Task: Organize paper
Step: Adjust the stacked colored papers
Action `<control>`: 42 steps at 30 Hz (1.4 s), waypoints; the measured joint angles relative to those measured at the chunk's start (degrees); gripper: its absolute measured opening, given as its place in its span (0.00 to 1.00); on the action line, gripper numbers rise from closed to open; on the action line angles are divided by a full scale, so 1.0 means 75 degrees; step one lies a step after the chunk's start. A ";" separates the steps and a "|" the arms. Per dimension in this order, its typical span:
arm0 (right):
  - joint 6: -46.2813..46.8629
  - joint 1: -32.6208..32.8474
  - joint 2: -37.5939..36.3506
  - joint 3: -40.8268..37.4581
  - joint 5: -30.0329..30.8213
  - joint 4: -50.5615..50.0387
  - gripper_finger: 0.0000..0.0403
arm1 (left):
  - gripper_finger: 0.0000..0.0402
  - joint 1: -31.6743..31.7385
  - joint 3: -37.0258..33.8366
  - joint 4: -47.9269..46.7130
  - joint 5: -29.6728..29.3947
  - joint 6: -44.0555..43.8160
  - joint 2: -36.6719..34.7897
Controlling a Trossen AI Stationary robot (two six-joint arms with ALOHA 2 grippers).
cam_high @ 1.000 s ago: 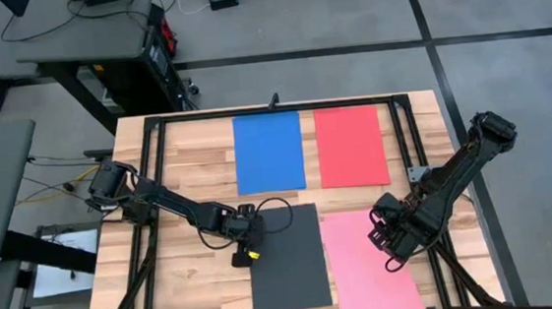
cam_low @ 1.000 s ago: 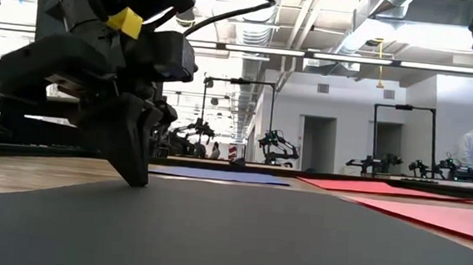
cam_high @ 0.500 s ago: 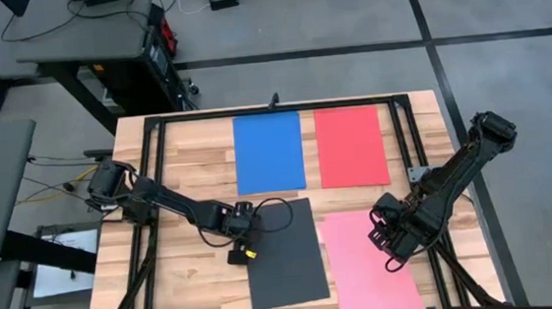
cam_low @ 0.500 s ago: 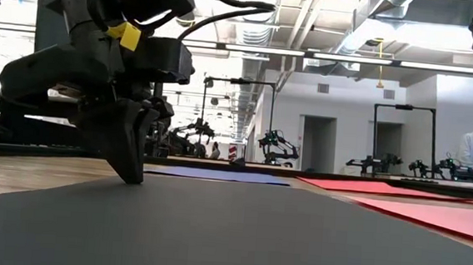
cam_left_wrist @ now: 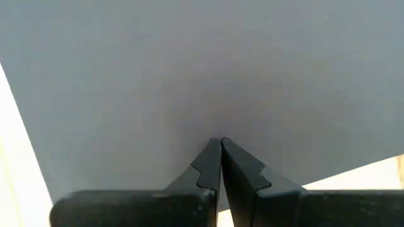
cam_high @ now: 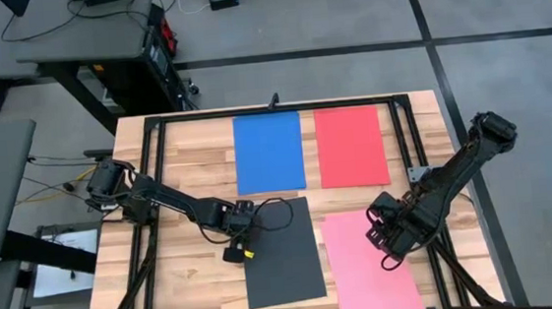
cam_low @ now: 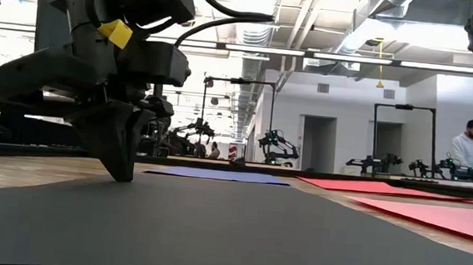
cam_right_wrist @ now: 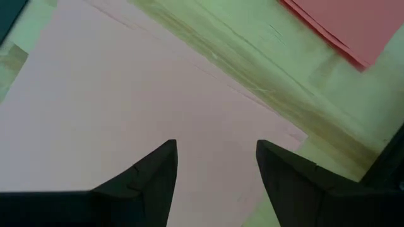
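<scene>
On the table's (cam_high: 174, 172) near half, the left gripper (cam_high: 241, 255), fingers pressed together, is pressing the dark sheet (cam_high: 284, 257), lying lengthwise front-to-back, slightly tilted; the right gripper (cam_high: 382, 240), spread, is hovering over the pink sheet (cam_high: 365, 281)

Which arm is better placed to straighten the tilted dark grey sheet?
Left. The left gripper is shut with its tips pressed on the dark grey sheet near its left edge. The right gripper hovers open over the pink sheet.
</scene>
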 joint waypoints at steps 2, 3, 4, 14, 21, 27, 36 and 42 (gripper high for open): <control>-0.0144 -0.0078 0.0000 0.0000 -0.0002 0.0085 0.51 | 0.00 0.0002 0.0000 -0.0019 -0.0008 0.0107 -0.0012; -0.0215 -0.0121 0.0000 0.0000 -0.0003 0.0115 0.51 | 0.00 0.0003 0.0000 -0.0071 -0.0051 0.0148 -0.0031; -0.0290 -0.0167 0.0000 0.0000 -0.0003 0.0148 0.51 | 0.00 0.0010 -0.0005 -0.0151 -0.0093 0.0188 -0.0057; -0.1149 -0.0605 0.0000 0.0000 0.0162 0.0551 0.51 | 0.00 0.0020 -0.0057 -0.0267 -0.0246 0.0303 -0.1381; -0.2100 -0.1111 0.0000 0.0338 0.0603 0.0740 0.51 | 0.00 0.0017 -0.0031 -0.0191 -0.0288 0.0306 -0.2421; -0.3658 -0.1947 0.0000 0.0525 0.1336 0.1522 0.51 | 0.00 0.0179 -0.0029 -0.0723 -0.1366 0.0335 -0.2921; -0.7610 -0.4801 0.0000 0.0527 0.1316 0.4160 0.37 | 0.00 0.2452 -0.0389 -0.0335 -0.0619 0.1379 -0.3559; -0.9150 -0.7341 0.0365 0.0530 0.0095 0.5496 0.11 | 0.00 0.5168 -0.1371 0.1175 0.0534 0.1263 -0.3718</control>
